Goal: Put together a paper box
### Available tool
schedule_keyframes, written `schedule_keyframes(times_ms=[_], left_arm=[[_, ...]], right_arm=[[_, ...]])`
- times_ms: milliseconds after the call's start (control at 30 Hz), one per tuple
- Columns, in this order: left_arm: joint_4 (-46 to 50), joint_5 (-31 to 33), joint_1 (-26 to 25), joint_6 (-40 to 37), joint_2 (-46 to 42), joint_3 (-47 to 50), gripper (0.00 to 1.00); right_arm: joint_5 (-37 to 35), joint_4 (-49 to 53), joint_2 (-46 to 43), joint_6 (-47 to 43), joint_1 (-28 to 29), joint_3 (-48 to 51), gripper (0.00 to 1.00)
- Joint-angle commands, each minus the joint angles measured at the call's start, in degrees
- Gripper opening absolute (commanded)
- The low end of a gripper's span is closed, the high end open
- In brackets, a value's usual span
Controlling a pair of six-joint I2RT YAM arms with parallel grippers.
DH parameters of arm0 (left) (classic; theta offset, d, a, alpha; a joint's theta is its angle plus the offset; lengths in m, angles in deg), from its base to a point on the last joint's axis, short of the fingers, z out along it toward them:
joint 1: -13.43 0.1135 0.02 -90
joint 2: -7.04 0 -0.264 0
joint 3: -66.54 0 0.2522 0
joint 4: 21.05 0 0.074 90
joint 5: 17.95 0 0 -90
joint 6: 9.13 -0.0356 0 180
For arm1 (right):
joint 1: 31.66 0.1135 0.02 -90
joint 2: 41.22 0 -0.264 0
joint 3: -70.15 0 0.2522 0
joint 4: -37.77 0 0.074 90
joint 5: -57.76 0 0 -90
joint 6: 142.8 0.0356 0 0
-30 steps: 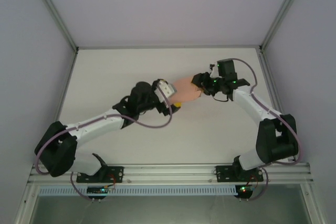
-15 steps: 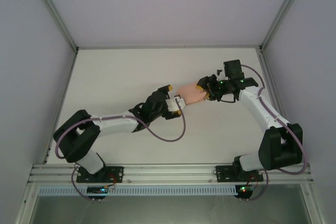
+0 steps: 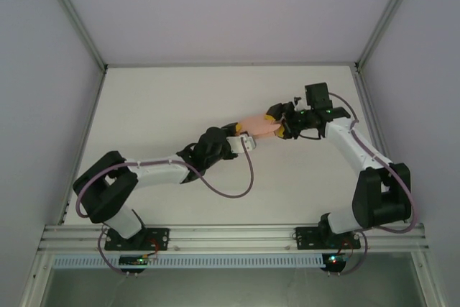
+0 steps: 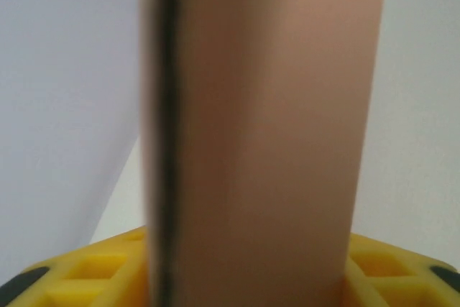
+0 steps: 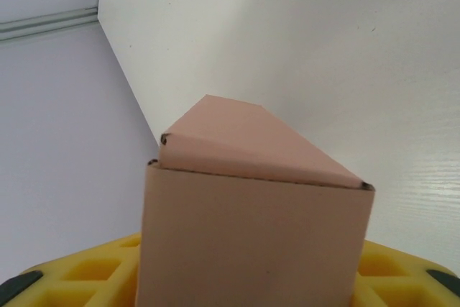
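Near the middle of the top view, a little to the right, the paper box [image 3: 257,126] is being held between the two arms. Its long axis is running roughly left to right across the frame. The left gripper [image 3: 240,133] is pinching the left end of it, and the right gripper [image 3: 274,124] is pinching the right end. From above I cannot tell whether the box is touching the white table [image 3: 165,106].

At the left wrist camera, the box is showing as a tall salmon-pink band through the centre, from the bottom edge up to the top edge, so it is pointing straight away from the lens. A dark seam [image 4: 169,141] is running along its left side, and the whole surface is looking blurred. The yellow fingers [image 4: 93,267] are pressing against it from both sides at the bottom.

At the right wrist camera, the box is rising from the bottom centre and pointing toward the upper part of the frame. At its far end a flap [image 5: 251,141] is leaning back like a sloped roof, with a thin gap showing under its front edge. Yellow finger parts are sitting tight against both lower sides of the box.
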Motion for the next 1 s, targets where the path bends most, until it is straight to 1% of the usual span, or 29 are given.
schedule_keyframes(times_ms=[0,67,100,133,167,200,233,300,333,400,467,500,533,567,633,700,800,933,967], left_arm=[[-2.3,-0.3,0.0,0.0,-3.0,-0.2,0.39],[0.6,-0.5,0.0,0.0,-3.8,-0.5,0.35],[2.4,-0.2,0.0,0.4,-4.1,-0.8,0.34],[5.2,-0.1,0.0,1.2,-4.7,-1.3,0.34],[8.0,-0.5,0.0,1.7,-5.2,-1.7,0.33],[10.8,-0.8,0.1,2.0,-5.7,-2.1,0.33],[14.9,-1.5,0.3,2.2,-6.3,-2.7,0.32],[23.4,-3.7,1.1,3.1,-7.0,-4.8,0.32],[29.5,-6.1,2.2,3.5,-7.1,-6.7,0.30],[38.6,-8.9,4.6,5.6,-7.1,-10.5,0.30],[51.9,-18.2,7.9,4.8,-6.3,-15.7,0.35],[58.7,-22.4,8.9,2.6,-5.3,-18.1,0.36],[64.4,-24.2,9.5,0.5,-3.9,-20.5,0.36],[67.9,-23.9,9.5,-0.3,-2.7,-22.3,0.34],[73.0,-23.9,10.0,-1.6,-0.4,-25.0,0.33],[77.1,-24.5,10.6,-2.8,2.1,-27.4,0.33],[80.6,-25.6,10.9,-3.8,5.5,-30.0,0.34],[83.7,-28.1,11.1,-4.7,9.7,-33.3,0.37],[84.4,-28.4,11.1,-4.9,10.9,-34.1,0.38]], right_arm=[[1.8,-0.5,0.7,-1.8,-0.7,0.8,0.63],[1.3,-3.6,0.4,-2.2,-1.7,1.5,0.69],[0.8,-5.5,0.0,-2.3,-2.1,2.0,0.70],[-0.2,-7.5,-0.7,-3.0,-2.7,2.5,0.73],[-1.3,-9.2,-1.5,-4.6,-3.3,2.7,0.79],[-3.2,-10.1,-2.5,-6.8,-3.8,2.8,0.93],[-5.9,-10.2,-3.9,-10.7,-4.4,2.4,0.99],[-11.8,-10.8,-7.3,-20.3,-4.6,2.4,0.99],[-16.2,-11.8,-9.6,-27.4,-4.6,2.7,0.99],[-20.8,-16.2,-13.6,-37.2,-4.4,5.6,0.99],[-18.5,-21.8,-17.4,-44.5,-4.9,10.8,0.99],[-17.2,-25.5,-18.9,-45.9,-5.3,13.3,0.99],[-15.1,-28.3,-20.2,-47.7,-5.6,15.1,0.99],[-13.4,-28.4,-21.1,-49.5,-5.7,15.6,0.99],[-10.7,-24.2,-22.4,-56.1,-5.6,14.3,0.99],[-8.1,-19.2,-22.9,-62.1,-4.1,13.1,0.99],[-10.5,-14.6,-22.4,-65.3,-1.5,12.1,0.99],[-9.2,-9.1,-20.2,-68.5,0.4,11.3,0.99],[-8.6,-7.8,-19.5,-69.4,0.9,11.1,0.97]])
